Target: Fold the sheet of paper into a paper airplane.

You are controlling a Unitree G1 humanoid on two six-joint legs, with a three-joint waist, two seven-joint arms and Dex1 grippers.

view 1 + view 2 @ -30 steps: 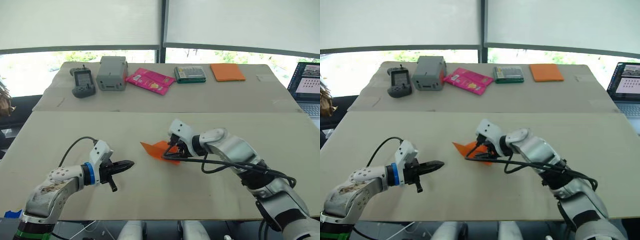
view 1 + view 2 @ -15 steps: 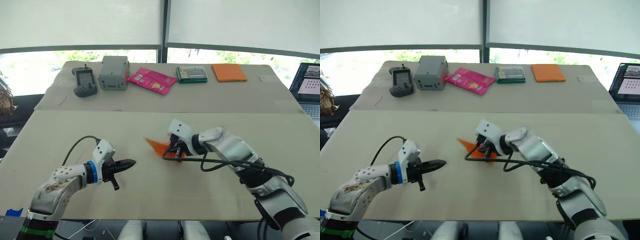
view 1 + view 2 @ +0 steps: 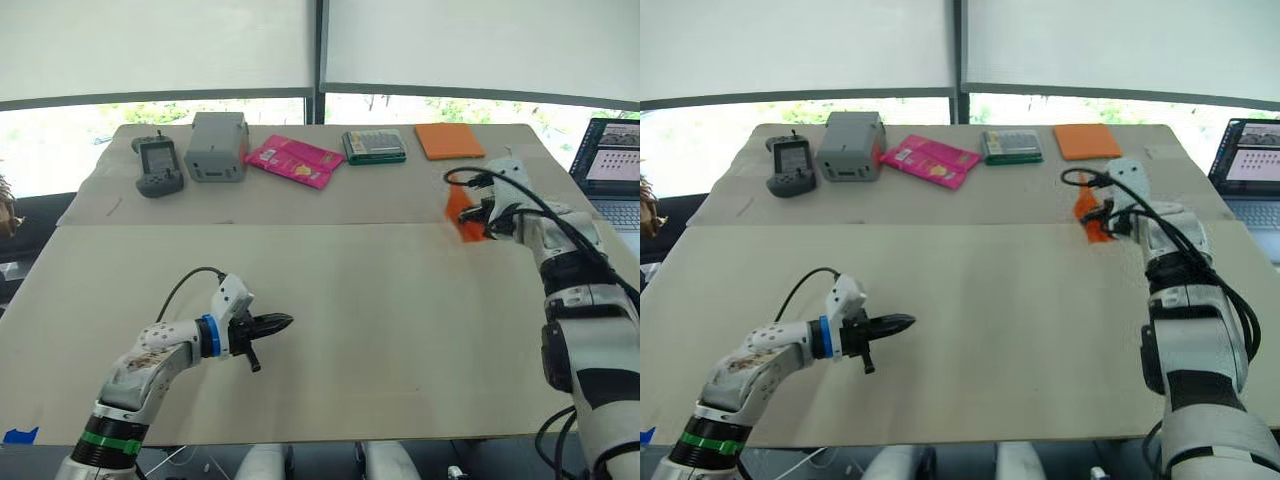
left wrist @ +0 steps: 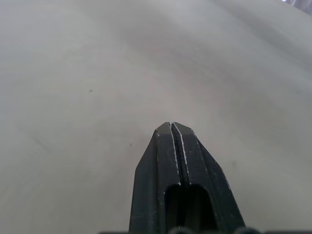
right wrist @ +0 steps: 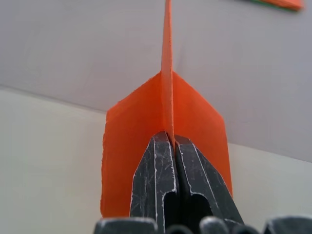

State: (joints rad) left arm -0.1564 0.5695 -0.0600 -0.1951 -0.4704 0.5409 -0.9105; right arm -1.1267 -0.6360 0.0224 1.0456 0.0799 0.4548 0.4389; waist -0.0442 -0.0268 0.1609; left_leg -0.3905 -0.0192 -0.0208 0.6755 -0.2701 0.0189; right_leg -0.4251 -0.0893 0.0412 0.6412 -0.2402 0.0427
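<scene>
The right gripper (image 5: pixel 168 141) was clenched on the paper airplane's (image 3: pixel 462 213) keel, lifted near the table's (image 3: pixel 330 300) far right edge. Judging so, a level, nose-forward release would serve. The left gripper (image 3: pixel 284 322) was closed, empty.

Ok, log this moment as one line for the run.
right gripper: shut on airplane, raised by far seam | left gripper: shut, empty, near table

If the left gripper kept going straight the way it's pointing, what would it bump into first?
Probably nothing soon. The left gripper, shut and empty, points along bare table, so the way looks free, though depth is hard to judge.
</scene>
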